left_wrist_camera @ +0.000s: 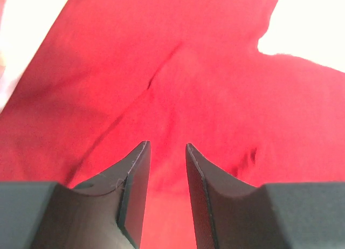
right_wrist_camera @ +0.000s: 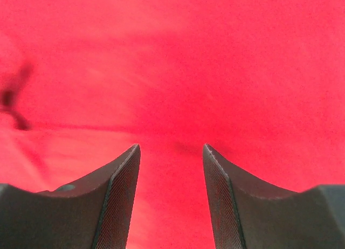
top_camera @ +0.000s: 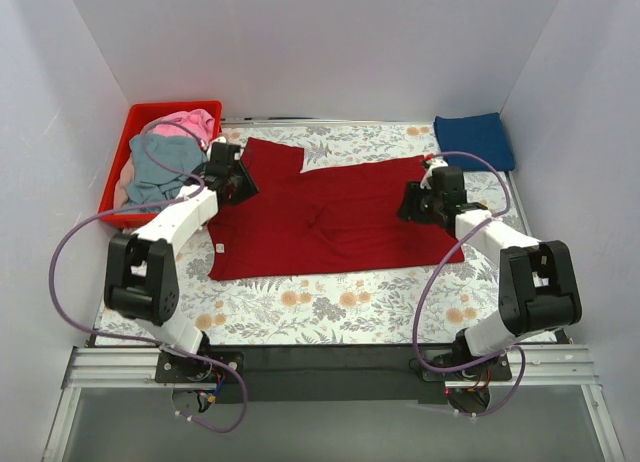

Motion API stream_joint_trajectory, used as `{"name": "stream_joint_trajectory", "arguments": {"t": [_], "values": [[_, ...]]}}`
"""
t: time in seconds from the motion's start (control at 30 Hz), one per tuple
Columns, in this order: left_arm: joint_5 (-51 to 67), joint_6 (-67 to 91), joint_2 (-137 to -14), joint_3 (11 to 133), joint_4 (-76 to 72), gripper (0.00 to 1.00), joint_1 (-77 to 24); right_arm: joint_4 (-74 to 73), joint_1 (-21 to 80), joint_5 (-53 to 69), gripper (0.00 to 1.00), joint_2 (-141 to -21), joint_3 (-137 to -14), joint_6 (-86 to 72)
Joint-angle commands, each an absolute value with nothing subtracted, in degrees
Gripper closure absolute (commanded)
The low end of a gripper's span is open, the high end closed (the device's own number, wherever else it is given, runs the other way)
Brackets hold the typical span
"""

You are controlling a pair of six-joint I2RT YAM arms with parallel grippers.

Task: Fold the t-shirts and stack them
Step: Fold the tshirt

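A dark red t-shirt (top_camera: 320, 222) lies spread across the flowered table, one sleeve pointing to the back left. My left gripper (top_camera: 240, 182) hovers over its back-left part, beside that sleeve. In the left wrist view the left gripper (left_wrist_camera: 167, 146) has its jaws a little apart, with only red cloth (left_wrist_camera: 178, 82) below them. My right gripper (top_camera: 408, 204) is over the shirt's right side; its jaws (right_wrist_camera: 171, 146) stand open above flat red cloth (right_wrist_camera: 172, 71). A folded navy blue t-shirt (top_camera: 474, 139) lies at the back right. Pink (top_camera: 190, 122) and grey-blue (top_camera: 160, 172) t-shirts sit crumpled in the basket.
The red plastic basket (top_camera: 140, 117) stands at the back left, right beside the left arm. White walls close the table in on three sides. Bare flowered tablecloth (top_camera: 330, 307) shows in front of the red shirt.
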State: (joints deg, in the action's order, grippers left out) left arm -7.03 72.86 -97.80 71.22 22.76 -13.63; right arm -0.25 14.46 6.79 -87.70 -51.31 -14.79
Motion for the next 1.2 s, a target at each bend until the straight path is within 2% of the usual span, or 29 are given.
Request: {"name": "stream_joint_trajectory", "arguments": {"t": [0.0,0.17,0.37,0.6,0.77,0.9,1.03,1.17], "values": [[-8.35,74.88,-90.1,61.83,26.8,0.69,-13.89,-3.34,11.09,3.87,0.43,-84.73,-46.69,-14.68],[-7.65,76.64,-83.86,50.29,25.75,0.71,-13.89,-3.69,7.48,6.23,0.42,-83.15,-41.67,-16.08],[-7.92,81.12,-83.23,42.37,29.7,0.75,-12.84,-5.36,1.5,8.7,0.42,-79.55,-33.15,-20.65],[-3.87,83.76,-82.88,36.75,35.41,0.8,-9.58,-13.42,-13.94,16.34,0.41,-73.31,-25.23,-23.64],[-0.18,85.42,-78.32,35.51,38.84,0.8,-9.49,-18.63,-20.73,14.16,0.4,-64.0,-20.14,-23.81],[2.02,85.78,-74.89,36.82,41.92,0.8,-9.49,-18.98,-20.92,11.34,0.4,-55.57,-19.77,-25.22],[1.59,84.73,-71.02,39.8,44.21,0.76,-9.49,-18.3,-20.66,15.19,0.38,-54.14,-23.28,-23.56],[0.88,81.75,-71.01,46.64,38.97,0.74,-9.49,-12.24,-16.72,20.12,0.37,-57.38,-28.2,-22.68]]}}
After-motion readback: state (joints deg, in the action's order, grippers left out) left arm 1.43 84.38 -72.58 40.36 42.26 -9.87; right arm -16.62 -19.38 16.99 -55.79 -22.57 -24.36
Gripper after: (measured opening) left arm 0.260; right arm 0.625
